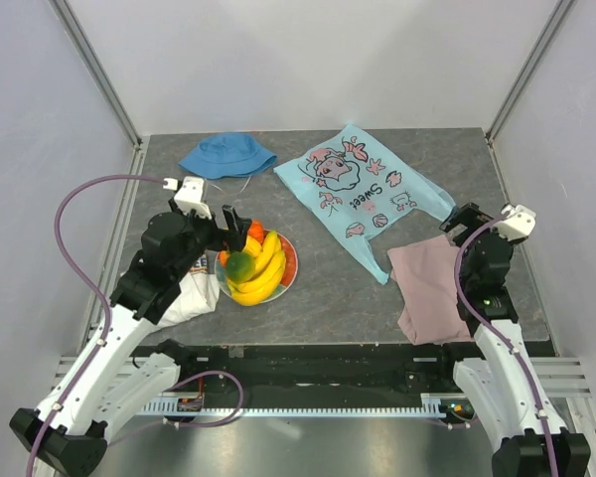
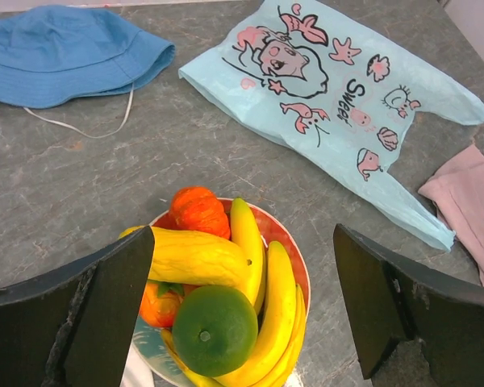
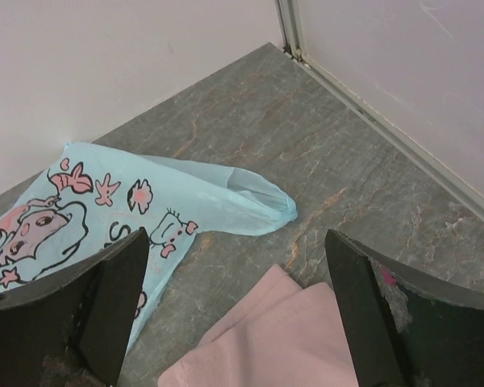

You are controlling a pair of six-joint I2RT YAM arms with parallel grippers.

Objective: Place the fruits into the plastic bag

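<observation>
Well, from above, the bananas (image 1: 265,266), green fruit (image 1: 240,264) and orange-red fruits (image 1: 255,231) sit on the plate (image 1: 291,260), with the left gripper (image 1: 234,223) just over them. The plastic bag (image 1: 358,189) lies flat farther back, well apart. The left wrist view shows its jaws spread wide, holding nothing. The right gripper (image 3: 234,266) is likewise parted above the pink cloth (image 3: 290,339), near a bag handle.

Glossy bananas (image 2: 262,282) – thin plastic bag (image 2: 339,105) – matt stone-look table (image 2: 105,185)
</observation>
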